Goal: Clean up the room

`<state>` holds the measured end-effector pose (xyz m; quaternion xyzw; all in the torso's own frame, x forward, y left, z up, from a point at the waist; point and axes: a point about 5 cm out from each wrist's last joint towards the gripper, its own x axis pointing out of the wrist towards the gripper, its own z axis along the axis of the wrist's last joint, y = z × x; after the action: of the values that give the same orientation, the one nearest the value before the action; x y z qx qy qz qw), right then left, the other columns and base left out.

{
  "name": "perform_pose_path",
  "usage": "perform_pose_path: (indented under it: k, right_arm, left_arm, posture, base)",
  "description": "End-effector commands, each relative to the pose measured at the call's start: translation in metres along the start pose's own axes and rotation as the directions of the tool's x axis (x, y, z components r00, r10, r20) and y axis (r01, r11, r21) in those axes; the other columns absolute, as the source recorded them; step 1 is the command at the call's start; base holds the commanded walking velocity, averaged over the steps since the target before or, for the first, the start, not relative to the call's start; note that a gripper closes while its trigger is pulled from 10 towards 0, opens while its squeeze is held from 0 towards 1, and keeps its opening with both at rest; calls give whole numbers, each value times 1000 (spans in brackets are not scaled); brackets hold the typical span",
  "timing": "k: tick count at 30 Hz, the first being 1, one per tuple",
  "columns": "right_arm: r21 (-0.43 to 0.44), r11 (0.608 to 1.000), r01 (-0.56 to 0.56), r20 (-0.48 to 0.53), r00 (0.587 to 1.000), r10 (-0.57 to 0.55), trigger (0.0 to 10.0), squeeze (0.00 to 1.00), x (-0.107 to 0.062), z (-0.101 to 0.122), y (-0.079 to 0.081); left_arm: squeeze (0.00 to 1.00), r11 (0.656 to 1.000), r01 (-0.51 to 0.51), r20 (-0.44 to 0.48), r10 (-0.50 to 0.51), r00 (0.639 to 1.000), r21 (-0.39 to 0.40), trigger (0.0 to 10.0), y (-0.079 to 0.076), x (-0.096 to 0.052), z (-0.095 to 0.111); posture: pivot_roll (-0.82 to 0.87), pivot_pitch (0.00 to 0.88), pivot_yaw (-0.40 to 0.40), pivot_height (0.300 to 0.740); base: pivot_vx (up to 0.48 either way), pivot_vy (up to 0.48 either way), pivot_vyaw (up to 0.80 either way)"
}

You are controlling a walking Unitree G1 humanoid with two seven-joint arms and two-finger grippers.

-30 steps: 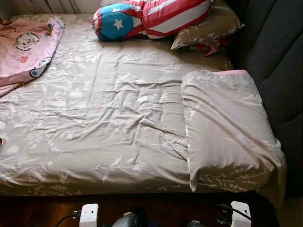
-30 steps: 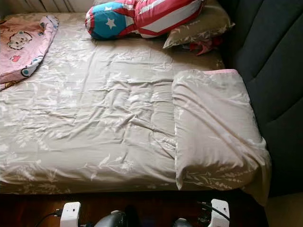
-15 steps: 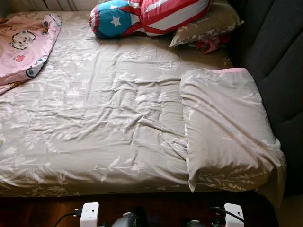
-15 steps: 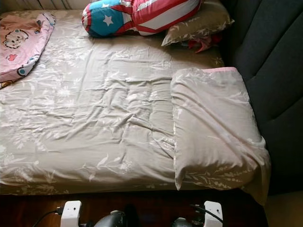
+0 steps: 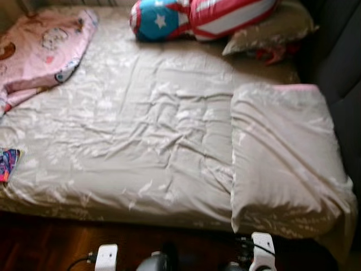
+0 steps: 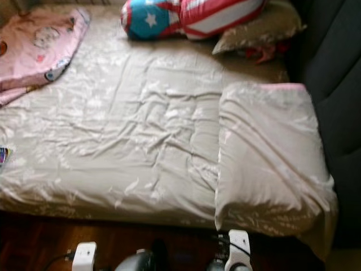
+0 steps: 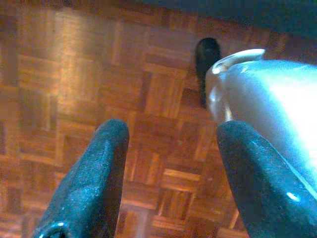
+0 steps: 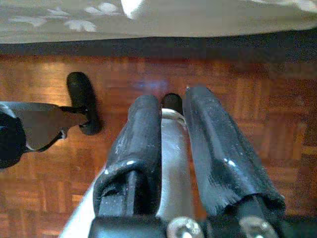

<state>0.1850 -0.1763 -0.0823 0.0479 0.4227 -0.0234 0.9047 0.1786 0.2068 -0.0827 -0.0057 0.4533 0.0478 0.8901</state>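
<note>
A big bed (image 5: pixel 130 147) with a crinkly tan sheet. Tan pillow (image 5: pixel 282 158) on the right side. Star-and-stripes cushion (image 5: pixel 203 17) at the far edge, pink cartoon blanket (image 5: pixel 42 48) in the far left corner. No words to read anywhere. Left gripper (image 7: pixel 168 168) hanging over the wood floor (image 7: pixel 64 74), fingers wide apart, holding nothing. Right gripper (image 8: pixel 173 148) low by the bed edge, fingers almost closed, holding nothing.

No words, labels, brands or numbers can be read. The blue-and-red striped pillow (image 5: pixel 203 17) at the head of the bed (image 5: pixel 141 130) carries only a white star.
</note>
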Motion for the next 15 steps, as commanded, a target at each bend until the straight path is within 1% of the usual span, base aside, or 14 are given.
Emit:
perform_pose_path:
  k: [1, 3, 5, 10, 15]
  right_arm:
    - [7, 1000, 10, -53, 999, -10, 10000, 0, -3, -14, 0]
    - [2, 1000, 8, -54, 999, -7, 10000, 0, -3, -14, 2]
    - [3, 1000, 8, -57, 998, -8, 10000, 0, -3, -15, -1]
    - [12, 1000, 10, -59, 998, -9, 10000, 0, -4, -16, -3]
    - [17, 1000, 20, -61, 998, -19, 10000, 0, -4, -16, -5]
  left_arm:
    - [0, 1000, -12, -47, 12, 999, -10, 10000, 4, -3, -15]
    - [0, 1000, -14, -49, 14, 999, -10, 10000, 6, -4, -16]
    - [0, 1000, -18, -51, 17, 999, -9, 10000, 9, -4, -17]
    - [0, 1000, -20, -53, 19, 998, -8, 10000, 11, -5, -18]
    - [0, 1000, -23, -53, 23, 998, -11, 10000, 11, -5, -19]
  posture:
    - [-54, 238, 28, 730]
    - [-52, 237, 27, 730]
    - [-52, 236, 27, 730]
    - [-47, 240, 24, 730]
    - [-47, 246, 23, 730]
  base:
    - [0, 0, 0]
    - [0, 0, 0]
    - [0, 0, 0]
    - [0, 0, 0]
    - [0, 286, 0]
